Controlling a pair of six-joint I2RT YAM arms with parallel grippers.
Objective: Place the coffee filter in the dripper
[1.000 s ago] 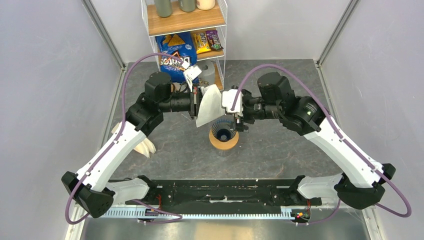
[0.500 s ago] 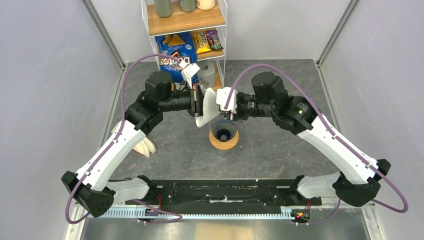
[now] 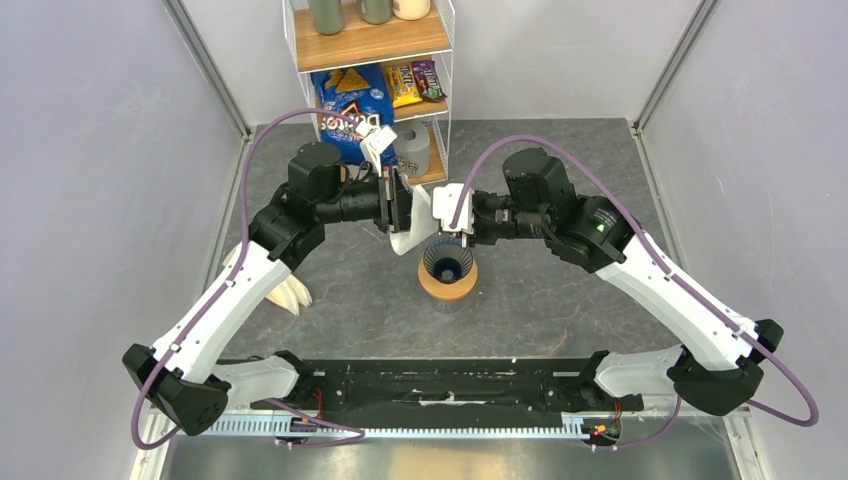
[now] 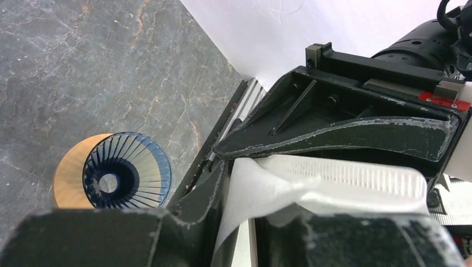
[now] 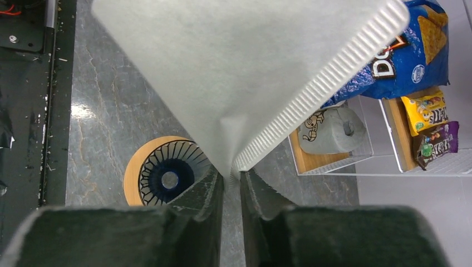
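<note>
The coffee filter [image 3: 415,222], a thin white paper fan with a ribbed seam, hangs in the air between both grippers, just above and behind the dripper [image 3: 447,262]. My right gripper [image 5: 231,178] has its fingertips shut on the coffee filter's [image 5: 239,72] pointed lower corner. My left gripper [image 4: 250,222] stands slightly open, and the coffee filter [image 4: 261,183] still runs between its fingers along the left one. The dripper [image 5: 167,175], a dark blue ribbed cone, sits empty and upright on a wooden ring [image 5: 133,172], and also shows at the lower left of the left wrist view [image 4: 127,169].
A fanned bundle of cream filters [image 3: 290,295] lies under the left forearm. A wire shelf [image 3: 370,60] at the back holds a blue chips bag [image 3: 345,100] and candy packs [image 3: 415,80]. Both wrists nearly touch over the dripper.
The right gripper moved left up to the filter and closed on its lower corner. The left gripper's jaws eased apart. The filter turned narrower in the top view.
</note>
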